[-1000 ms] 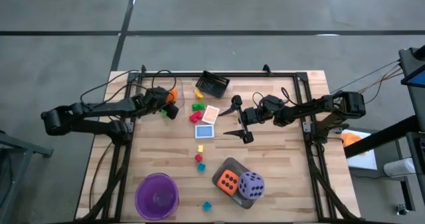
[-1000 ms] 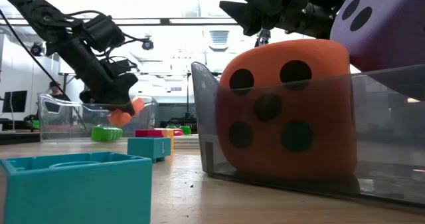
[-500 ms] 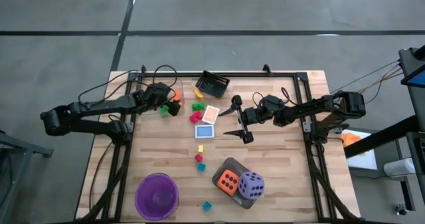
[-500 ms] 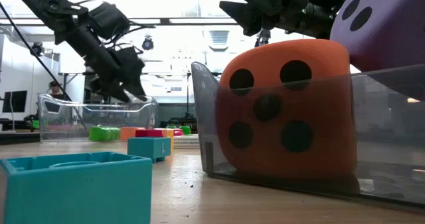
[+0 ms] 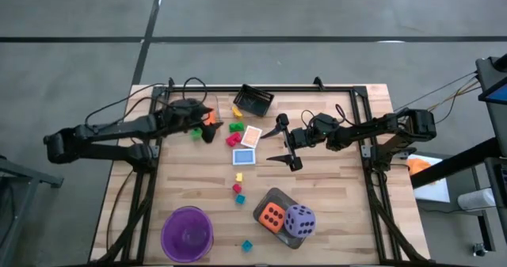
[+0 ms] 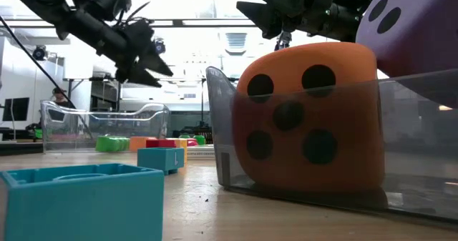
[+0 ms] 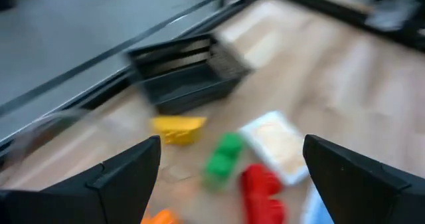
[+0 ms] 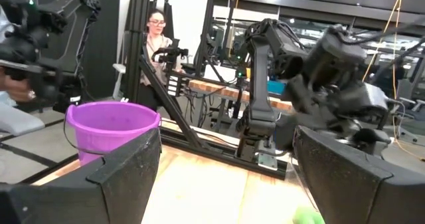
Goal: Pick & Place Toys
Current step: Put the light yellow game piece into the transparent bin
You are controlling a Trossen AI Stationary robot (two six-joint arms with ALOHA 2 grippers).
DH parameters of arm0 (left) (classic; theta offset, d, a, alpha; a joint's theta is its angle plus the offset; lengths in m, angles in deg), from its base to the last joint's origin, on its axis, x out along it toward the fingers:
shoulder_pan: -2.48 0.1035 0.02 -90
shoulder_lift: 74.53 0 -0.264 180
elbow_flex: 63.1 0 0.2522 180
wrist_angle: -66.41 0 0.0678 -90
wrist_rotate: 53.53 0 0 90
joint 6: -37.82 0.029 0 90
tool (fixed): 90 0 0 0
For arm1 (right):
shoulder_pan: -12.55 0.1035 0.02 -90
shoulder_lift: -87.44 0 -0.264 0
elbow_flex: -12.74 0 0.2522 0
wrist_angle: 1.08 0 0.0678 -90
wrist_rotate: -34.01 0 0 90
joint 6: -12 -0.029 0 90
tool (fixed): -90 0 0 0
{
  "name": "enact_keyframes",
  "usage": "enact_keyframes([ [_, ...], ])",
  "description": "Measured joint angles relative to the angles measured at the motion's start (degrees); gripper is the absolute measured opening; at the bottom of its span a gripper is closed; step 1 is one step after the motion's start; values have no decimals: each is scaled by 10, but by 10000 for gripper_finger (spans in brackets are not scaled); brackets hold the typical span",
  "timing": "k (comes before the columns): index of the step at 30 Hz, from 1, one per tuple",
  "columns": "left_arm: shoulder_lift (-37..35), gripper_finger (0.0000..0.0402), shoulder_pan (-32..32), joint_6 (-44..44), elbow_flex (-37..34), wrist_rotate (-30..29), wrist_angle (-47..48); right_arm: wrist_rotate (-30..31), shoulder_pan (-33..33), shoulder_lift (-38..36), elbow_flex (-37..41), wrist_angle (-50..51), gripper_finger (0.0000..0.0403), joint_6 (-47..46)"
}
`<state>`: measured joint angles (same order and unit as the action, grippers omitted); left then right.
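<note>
From overhead, the left gripper [image 5: 207, 115] hangs wide open and empty by an orange block [image 5: 210, 119] near the table's far edge; the right gripper [image 5: 287, 144], also spread and empty, sits just beside the cards [image 5: 248, 146]. Level with the table, a fat orange die [image 6: 308, 119] fills the grey tray [image 6: 222, 126]. The left wrist camera shows yellow [image 7: 178, 129], green [image 7: 224, 154] and red blocks [image 7: 261, 187] ahead of its open fingers [image 7: 126, 174].

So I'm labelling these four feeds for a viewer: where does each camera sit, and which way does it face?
High: overhead, straight down on the table; both arms.
Low: table-top height, level past the orange die; left gripper up high.
Left wrist: on the left arm, down at the black basket; open jaws.
Right wrist: on the right arm, level toward the purple bowl; open jaws.
Shared: high and low both show the orange die.
</note>
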<state>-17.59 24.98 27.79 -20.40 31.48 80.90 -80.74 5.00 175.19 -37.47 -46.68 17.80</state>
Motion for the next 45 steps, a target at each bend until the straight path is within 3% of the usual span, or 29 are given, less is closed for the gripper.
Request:
enact_keyframes([
  [4, 0, 371, -35, -4, -7, 59, -29, 0, 0, 0, 0, 0, 339, 0],
  [17, 3, 371, -188, -44, -9, 62, -28, 0, 0, 0, 0, -1, 339, 0],
  [29, 9, 371, -263, -243, -9, 11, -29, 0, 0, 0, -1, -1, 339, -1],
  [35, 81, 371, -293, -313, 8, 1, -35, 3, 0, 0, -1, -2, 339, -5],
  [40, 171, 371, -308, -332, 62, 6, -30, 24, 0, 0, -1, -2, 339, -9],
  [45, 241, 371, -312, -362, 138, 7, 52, 44, 0, -9, -1, -1, 339, -11],
])
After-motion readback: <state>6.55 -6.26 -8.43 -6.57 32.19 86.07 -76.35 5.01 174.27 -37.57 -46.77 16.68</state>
